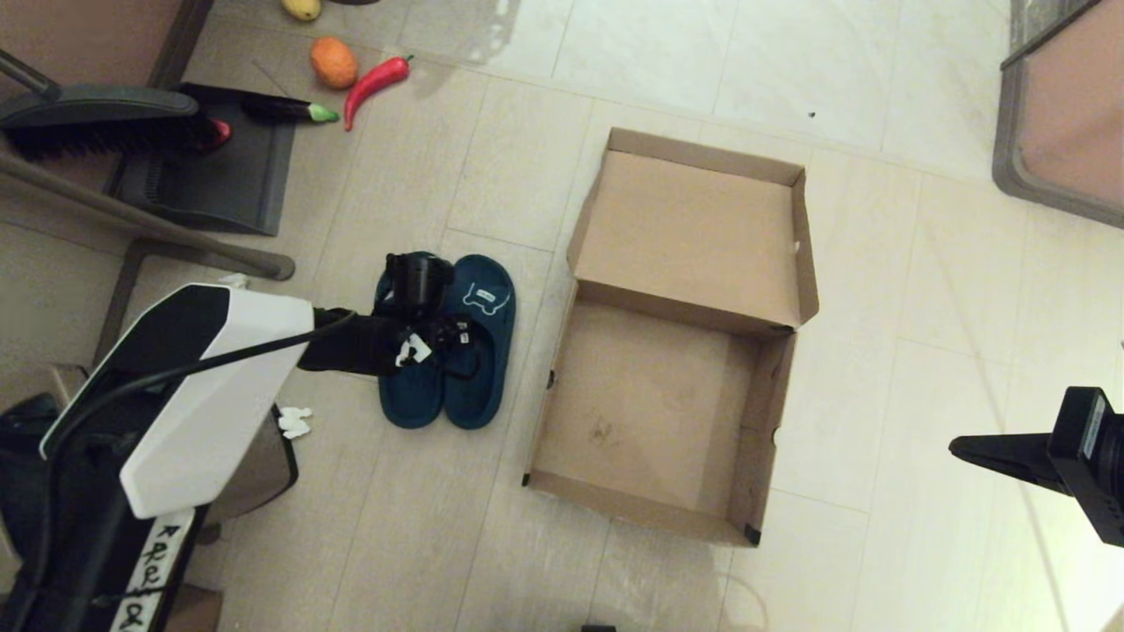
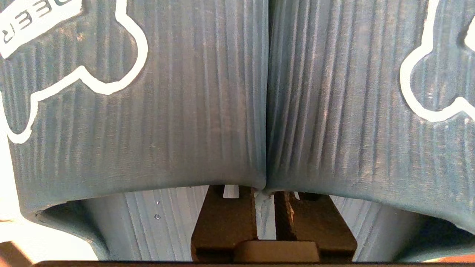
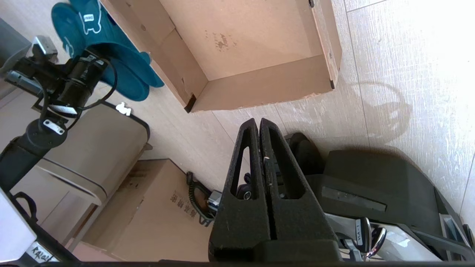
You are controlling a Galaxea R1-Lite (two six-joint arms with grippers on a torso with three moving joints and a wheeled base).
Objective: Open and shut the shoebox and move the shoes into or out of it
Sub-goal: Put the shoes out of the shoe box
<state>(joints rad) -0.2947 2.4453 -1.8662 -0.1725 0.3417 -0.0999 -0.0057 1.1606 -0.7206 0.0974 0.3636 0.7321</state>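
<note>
The shoes (image 1: 481,351), a pair of dark teal slides with white bear outlines, lie side by side on the floor left of the shoebox (image 1: 766,421). The brown shoebox stands open and empty, its lid (image 1: 694,228) folded back on the far side. My left gripper (image 1: 443,338) is down on the pair. In the left wrist view its fingers (image 2: 226,218) reach under the two straps (image 2: 185,111), one in each slide, and the left gripper (image 2: 265,193) is shut on the touching inner walls. My right gripper (image 1: 961,448) hangs shut and empty at the right, seen again as the right gripper (image 3: 259,122).
A tan trash bin (image 3: 96,148) and a cardboard carton (image 3: 148,207) stand by my left side. A broom and dustpan (image 1: 211,167), a red pepper (image 1: 376,83), an orange (image 1: 334,61) and an eggplant (image 1: 285,110) lie far left. Furniture (image 1: 1054,132) stands at the far right.
</note>
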